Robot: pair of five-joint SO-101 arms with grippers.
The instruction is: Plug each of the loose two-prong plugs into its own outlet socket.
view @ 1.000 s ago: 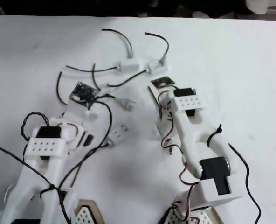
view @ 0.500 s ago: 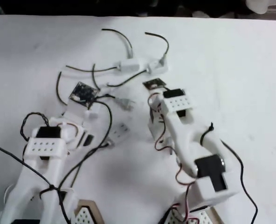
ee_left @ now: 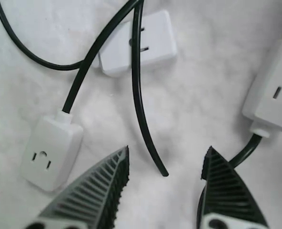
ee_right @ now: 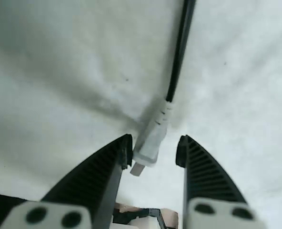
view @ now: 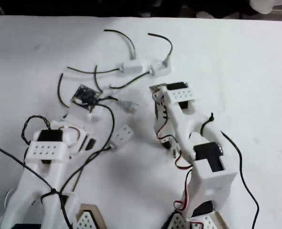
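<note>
White plug (ee_right: 149, 140) lies on the worktop (ee_right: 60, 71) between your right tool's (ee_right: 154, 143) open jaws, not yet gripped. Close squarely on its body, clear of the black cord (ee_right: 179, 52). Left tool (ee_left: 167, 151) hangs open near a socket (ee_left: 48, 152); line prongs with its slots.

The left arm (view: 45, 157) bends low over the table's (view: 255, 71) near left part, the left gripper (ee_left: 165, 164) aimed down, jaws spread wide. The right arm (view: 198, 143) stretches toward the table's middle, the right gripper (ee_right: 153, 148) narrowly parted.
</note>
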